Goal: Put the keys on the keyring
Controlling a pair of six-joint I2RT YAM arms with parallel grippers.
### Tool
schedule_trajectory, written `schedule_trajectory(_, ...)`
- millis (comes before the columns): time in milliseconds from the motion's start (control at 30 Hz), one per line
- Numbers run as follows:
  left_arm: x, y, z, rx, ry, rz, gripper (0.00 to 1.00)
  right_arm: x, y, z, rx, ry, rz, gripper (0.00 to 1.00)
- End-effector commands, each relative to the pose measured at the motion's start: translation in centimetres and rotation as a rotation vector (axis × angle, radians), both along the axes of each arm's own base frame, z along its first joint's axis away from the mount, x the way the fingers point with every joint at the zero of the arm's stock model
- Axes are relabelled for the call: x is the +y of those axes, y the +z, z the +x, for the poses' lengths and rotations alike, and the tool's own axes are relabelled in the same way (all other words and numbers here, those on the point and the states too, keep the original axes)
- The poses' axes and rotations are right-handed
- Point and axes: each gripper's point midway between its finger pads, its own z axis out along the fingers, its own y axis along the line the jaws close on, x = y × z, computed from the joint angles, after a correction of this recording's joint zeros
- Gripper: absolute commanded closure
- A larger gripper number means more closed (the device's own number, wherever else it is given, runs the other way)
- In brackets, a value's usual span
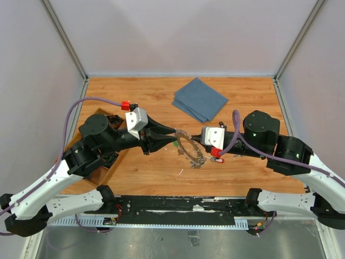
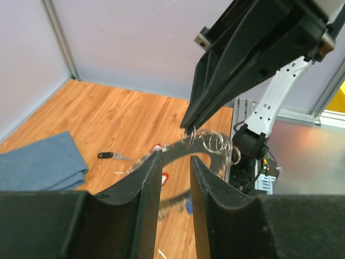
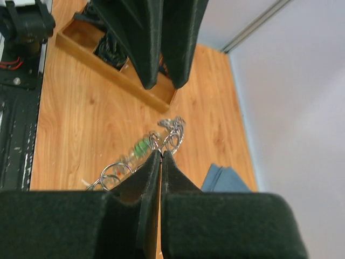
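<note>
Right pincer (image 3: pixel 161 153) clenched on the one keyring (image 2: pixel 215 143), left pincer (image 2: pixel 175 157) parted near it, one black key (image 2: pixel 106 156) lying loose.

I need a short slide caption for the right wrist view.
Right pincer shut on the keyring, left pincer opposite, over the wooden table.
</note>
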Motion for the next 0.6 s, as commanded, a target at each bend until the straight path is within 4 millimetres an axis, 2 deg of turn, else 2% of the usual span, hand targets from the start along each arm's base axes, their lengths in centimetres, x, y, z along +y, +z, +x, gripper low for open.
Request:
schedule_trajectory(0,-1.0,1.0,-0.3,-0.042,-0.030,-0.048,0.67,-0.8,-0.1,-0.2,0.065,-0.043,-0.018,1.00)
schedule_trajectory(267,-2.4,-0.2,-0.8,-0.027,-0.050,-0.030,0.65,-0.6,-0.4,0.4,0.102,-0.080,-0.034,1.00)
schedule_trajectory(567,-3.4,-2.4,0.2,-0.007,-0.013,0.021,0.63,-0.4,-0.3,0.4,0.131,-0.088,-0.032,1.00)
